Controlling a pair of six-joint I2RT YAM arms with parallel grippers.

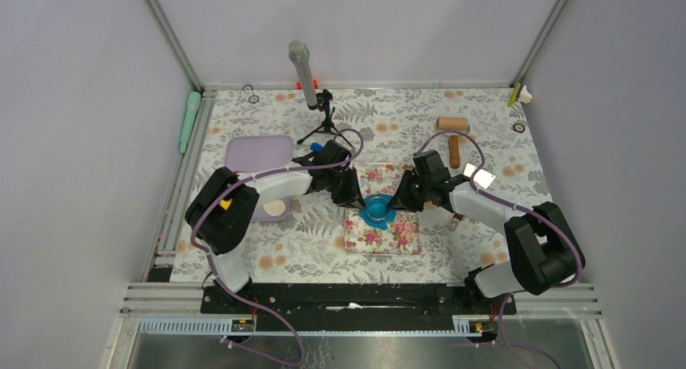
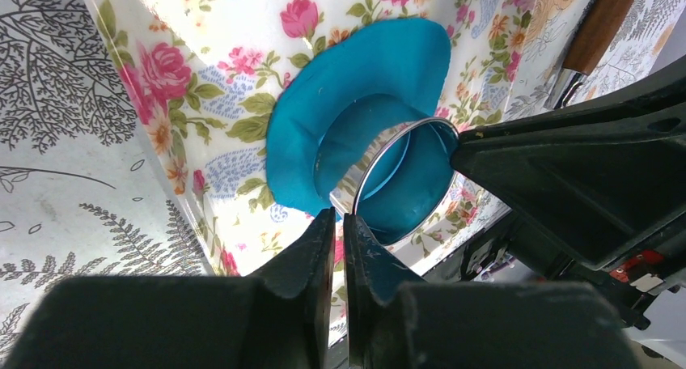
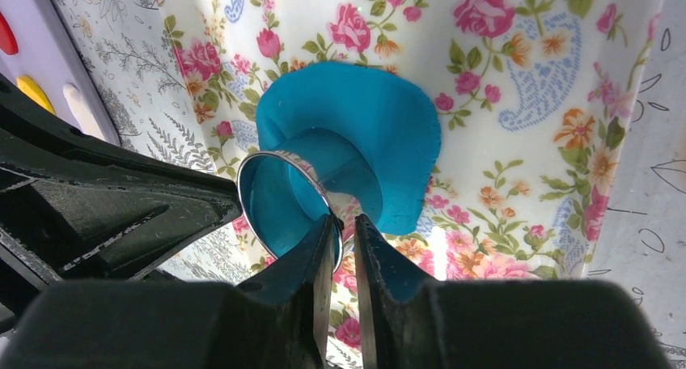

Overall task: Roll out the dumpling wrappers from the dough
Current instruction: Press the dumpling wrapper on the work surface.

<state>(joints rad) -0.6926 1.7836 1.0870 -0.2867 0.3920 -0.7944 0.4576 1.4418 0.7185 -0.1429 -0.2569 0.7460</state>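
Note:
The dough (image 1: 377, 215) is a flattened blue sheet on the floral pink mat (image 1: 396, 235). A metal ring cutter (image 2: 380, 154) stands on it, with blue dough inside the ring. My left gripper (image 2: 339, 217) comes in from the left, jaws all but together on the ring's near wall. From the right, my right gripper (image 3: 345, 219) straddles the ring cutter (image 3: 279, 154) wall with a slim gap left between its fingers. In the top view both grippers (image 1: 356, 197) (image 1: 399, 197) meet over the dough. Separate dumpling wrappers are in view.
A wooden roller (image 1: 453, 131) lies at the back right. A lilac tray (image 1: 257, 154) sits left of the mat, and a tan disc (image 1: 277, 209) lies by the left arm. A microphone on a tripod (image 1: 311, 86) stands behind the mat.

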